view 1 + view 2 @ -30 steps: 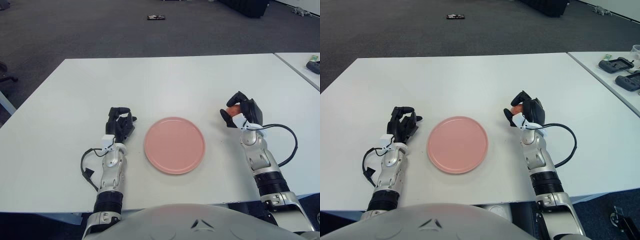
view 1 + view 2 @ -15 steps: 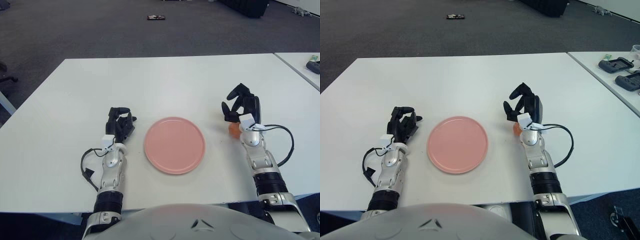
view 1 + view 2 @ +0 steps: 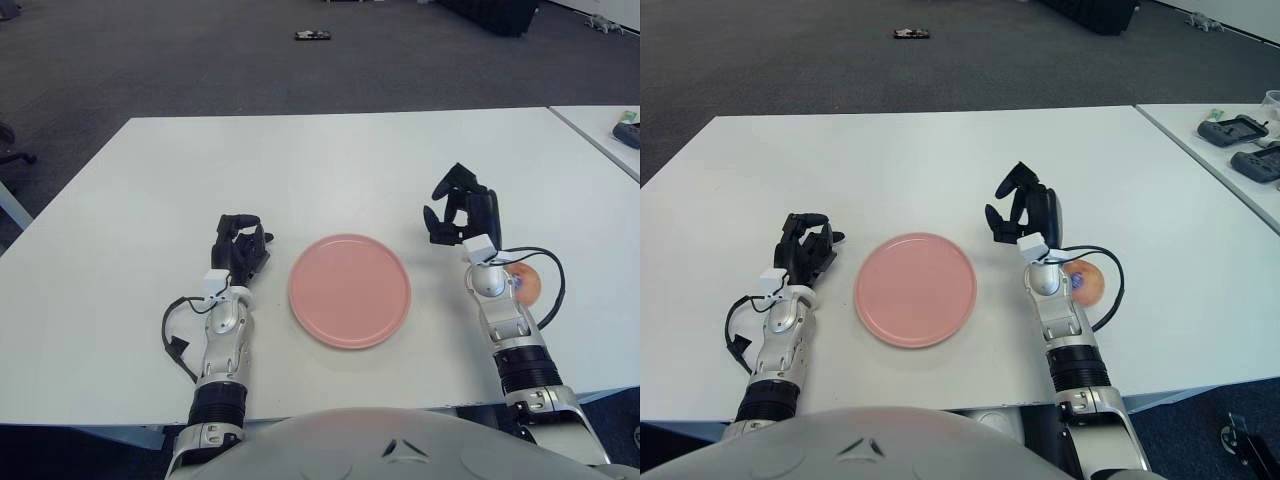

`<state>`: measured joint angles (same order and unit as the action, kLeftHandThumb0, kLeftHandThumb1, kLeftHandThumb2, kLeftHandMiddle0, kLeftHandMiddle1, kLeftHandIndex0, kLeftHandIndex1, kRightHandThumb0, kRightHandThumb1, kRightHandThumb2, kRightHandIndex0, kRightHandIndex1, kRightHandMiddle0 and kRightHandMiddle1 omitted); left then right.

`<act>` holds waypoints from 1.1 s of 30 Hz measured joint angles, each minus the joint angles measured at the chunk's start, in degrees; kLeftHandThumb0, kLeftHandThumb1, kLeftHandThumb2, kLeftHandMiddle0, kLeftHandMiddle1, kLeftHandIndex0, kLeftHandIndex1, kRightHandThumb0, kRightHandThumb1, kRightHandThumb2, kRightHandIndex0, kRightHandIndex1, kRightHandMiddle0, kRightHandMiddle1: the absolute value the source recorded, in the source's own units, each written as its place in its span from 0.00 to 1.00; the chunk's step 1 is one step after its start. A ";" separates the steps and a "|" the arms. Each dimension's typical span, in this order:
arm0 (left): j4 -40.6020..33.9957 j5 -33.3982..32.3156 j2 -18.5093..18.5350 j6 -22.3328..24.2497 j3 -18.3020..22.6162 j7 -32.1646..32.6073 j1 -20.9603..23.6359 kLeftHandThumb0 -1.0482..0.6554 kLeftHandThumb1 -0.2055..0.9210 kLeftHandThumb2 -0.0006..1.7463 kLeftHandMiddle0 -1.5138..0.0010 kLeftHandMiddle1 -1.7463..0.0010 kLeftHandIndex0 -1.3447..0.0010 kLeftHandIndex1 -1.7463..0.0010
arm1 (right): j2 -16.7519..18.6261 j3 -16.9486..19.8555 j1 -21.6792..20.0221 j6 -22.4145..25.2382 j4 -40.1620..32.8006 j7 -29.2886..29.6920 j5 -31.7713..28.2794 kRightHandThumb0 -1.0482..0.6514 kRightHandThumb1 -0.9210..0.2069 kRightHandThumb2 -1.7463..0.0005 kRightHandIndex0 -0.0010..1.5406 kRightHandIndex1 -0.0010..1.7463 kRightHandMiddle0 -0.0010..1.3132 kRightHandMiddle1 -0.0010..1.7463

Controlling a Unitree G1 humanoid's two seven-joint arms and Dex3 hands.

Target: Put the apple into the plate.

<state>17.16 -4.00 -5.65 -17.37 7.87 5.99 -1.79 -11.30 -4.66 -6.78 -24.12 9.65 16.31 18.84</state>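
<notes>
My right hand [image 3: 1021, 216] hangs nearly closed and empty beside the plate [image 3: 915, 289], apple [image 3: 1086, 284] on table [image 3: 940, 150], left hand [image 3: 805, 252] curled; no legible writing.

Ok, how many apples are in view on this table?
1. The apple lies on the white table, right of the right hand and its forearm, outside the pink plate. The forearm covers part of it; no other apple shows.

Even, bright light falls from above on my white table [image 3: 330, 160], with no glare. Shadows are soft and faint beside my forearms and the plate [image 3: 349, 291]. Everything looks sharp; the dark floor [image 3: 200, 60] stays dimmer.
</notes>
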 measured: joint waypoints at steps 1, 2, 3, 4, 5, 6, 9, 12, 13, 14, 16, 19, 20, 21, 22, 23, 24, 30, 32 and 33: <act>-0.01 0.02 0.01 0.08 0.00 0.00 0.01 0.41 0.93 0.37 0.65 0.21 0.82 0.00 | -0.02 -0.40 0.12 -0.50 -0.14 -0.65 0.04 0.31 0.64 0.16 0.78 1.00 0.54 1.00; -0.01 0.03 0.02 0.13 0.00 0.01 0.02 0.41 0.93 0.37 0.65 0.21 0.82 0.00 | -0.03 -0.72 0.21 -0.86 -0.25 -1.10 0.11 0.31 0.64 0.16 0.78 1.00 0.54 1.00; -0.01 0.04 0.03 0.15 -0.01 0.02 0.02 0.41 0.93 0.37 0.65 0.21 0.82 0.00 | -0.04 -1.00 0.25 -1.33 -0.27 -1.62 0.15 0.30 0.65 0.16 0.79 1.00 0.54 1.00; -0.01 0.06 0.03 0.16 -0.01 0.03 0.02 0.41 0.93 0.37 0.65 0.21 0.82 0.00 | -0.07 -1.28 0.26 -1.78 -0.27 -2.02 0.16 0.30 0.65 0.15 0.79 1.00 0.55 1.00; -0.01 0.06 0.03 0.17 -0.01 0.03 0.02 0.41 0.93 0.37 0.65 0.21 0.82 0.00 | -0.09 -1.48 0.26 -2.29 -0.27 -2.48 0.16 0.30 0.65 0.15 0.79 1.00 0.55 1.00; -0.01 0.06 0.02 0.17 -0.02 0.03 0.02 0.41 0.93 0.37 0.65 0.20 0.82 0.00 | -0.11 -1.62 0.26 -2.67 -0.27 -2.78 0.16 0.30 0.66 0.15 0.80 1.00 0.55 1.00; -0.05 0.09 0.01 0.19 -0.04 0.07 0.02 0.41 0.93 0.37 0.65 0.20 0.82 0.00 | -0.34 -1.96 0.26 -4.34 -0.26 -4.28 0.09 0.30 0.67 0.14 0.81 1.00 0.56 1.00; -0.10 0.12 -0.01 0.26 -0.05 0.16 0.02 0.41 0.93 0.37 0.65 0.20 0.82 0.00 | -0.61 -2.18 0.26 -5.59 -0.25 -5.88 -0.04 0.30 0.67 0.14 0.80 1.00 0.56 1.00; -0.10 0.12 -0.01 0.27 -0.05 0.18 0.02 0.41 0.93 0.37 0.65 0.20 0.82 0.00 | -0.64 -2.19 0.26 -5.87 -0.25 -6.29 -0.08 0.30 0.67 0.14 0.79 1.00 0.56 1.00; -0.11 0.14 -0.02 0.27 -0.05 0.20 0.02 0.41 0.93 0.37 0.65 0.21 0.82 0.00 | -0.67 -2.18 0.26 -6.08 -0.25 -6.60 -0.09 0.30 0.67 0.14 0.79 1.00 0.56 1.00; -0.10 0.15 -0.04 0.27 -0.06 0.23 0.03 0.41 0.92 0.37 0.65 0.21 0.82 0.00 | -0.84 -2.06 0.26 -6.59 -0.25 -6.97 -0.06 0.31 0.62 0.18 0.73 1.00 0.52 1.00; -0.09 0.14 -0.11 0.25 -0.07 0.22 0.07 0.41 0.92 0.37 0.65 0.21 0.82 0.00 | -1.61 -1.51 0.25 -7.32 -0.28 -7.28 0.08 0.33 0.54 0.25 0.66 1.00 0.46 1.00; -0.08 0.12 -0.12 0.24 -0.06 0.22 0.07 0.41 0.92 0.37 0.65 0.21 0.82 0.00 | -1.91 -1.19 0.24 -7.45 -0.29 -7.28 0.19 0.34 0.51 0.27 0.65 1.00 0.45 1.00; -0.08 0.09 -0.13 0.22 -0.04 0.22 0.07 0.41 0.92 0.37 0.65 0.21 0.82 0.00 | -2.20 -0.93 0.24 -7.49 -0.34 -7.27 0.33 0.35 0.46 0.31 0.61 1.00 0.42 1.00; -0.07 0.02 -0.14 0.21 -0.01 0.22 0.07 0.41 0.92 0.37 0.65 0.21 0.82 0.00 | -2.57 -0.63 0.24 -7.47 -0.46 -7.26 0.84 0.35 0.43 0.33 0.59 1.00 0.39 1.00; -0.07 -0.02 -0.15 0.21 0.02 0.22 0.07 0.41 0.92 0.37 0.65 0.21 0.82 0.00 | -3.00 -0.34 0.24 -7.44 -0.62 -7.26 1.31 0.36 0.42 0.34 0.57 1.00 0.38 1.00; -0.07 -0.05 -0.15 0.21 0.04 0.22 0.07 0.41 0.92 0.37 0.65 0.21 0.82 0.00 | -3.32 -0.10 0.25 -7.30 -0.81 -7.24 1.90 0.36 0.40 0.36 0.55 1.00 0.37 1.00; -0.09 -0.06 -0.25 0.28 0.09 0.23 0.07 0.40 0.92 0.38 0.65 0.21 0.81 0.00 | -5.19 1.32 0.71 -4.76 -3.07 -7.56 3.76 0.38 0.32 0.43 0.45 1.00 0.32 1.00; -0.12 -0.06 -0.29 0.28 0.13 0.26 0.07 0.40 0.92 0.38 0.65 0.21 0.81 0.00 | -5.61 1.61 0.99 -3.75 -4.09 -8.00 4.27 0.38 0.29 0.45 0.42 1.00 0.31 0.99; -0.12 -0.06 -0.29 0.29 0.16 0.29 0.08 0.40 0.92 0.38 0.65 0.21 0.81 0.00 | -5.85 1.79 1.16 -3.11 -4.75 -8.31 4.44 0.38 0.29 0.46 0.42 1.00 0.31 0.99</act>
<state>17.03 -4.06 -5.94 -17.08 8.02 6.29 -1.71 -17.15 -2.86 -5.62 -27.23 4.91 8.00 23.28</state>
